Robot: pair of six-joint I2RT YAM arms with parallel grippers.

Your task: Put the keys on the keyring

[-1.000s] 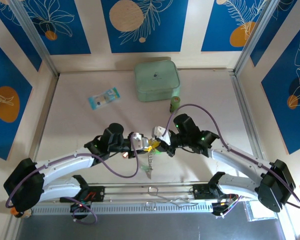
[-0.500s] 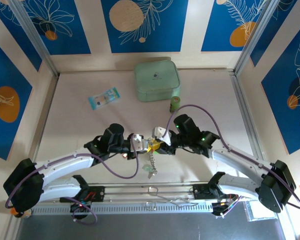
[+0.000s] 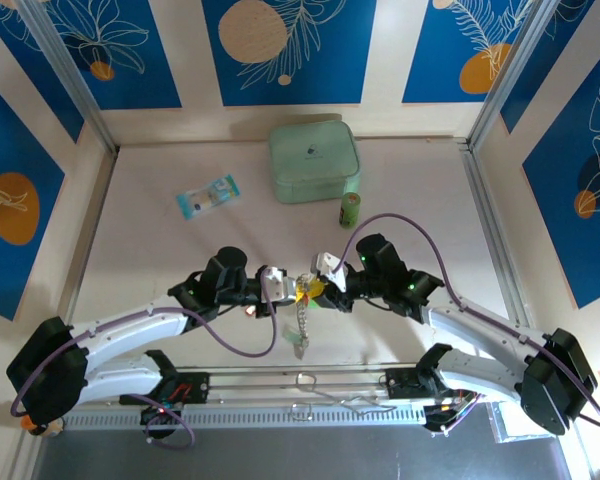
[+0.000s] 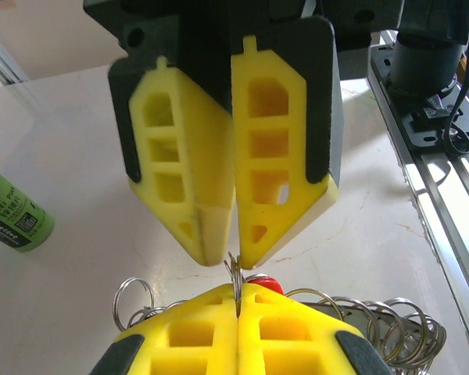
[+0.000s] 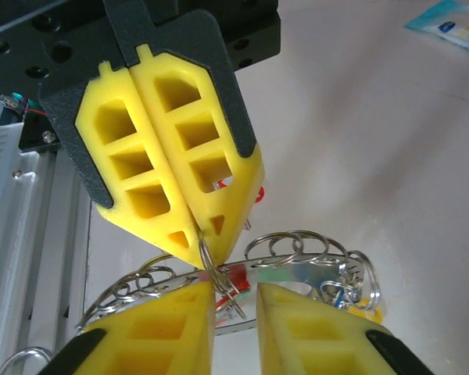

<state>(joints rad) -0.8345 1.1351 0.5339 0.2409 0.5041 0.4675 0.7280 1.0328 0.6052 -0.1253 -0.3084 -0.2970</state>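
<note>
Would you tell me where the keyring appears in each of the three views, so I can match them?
Top external: the keyring hangs just below the picture's centre.
Left wrist: its loops lie along the bottom edge, right of centre.
Right wrist: its loops sit at lower centre.
Shared landmark: the left gripper, shut on the keyring.

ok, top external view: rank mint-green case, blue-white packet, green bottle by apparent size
1. mint-green case, clearly largest
2. blue-white packet
3. green bottle, smallest, though seen from above it may be foreshortened
</note>
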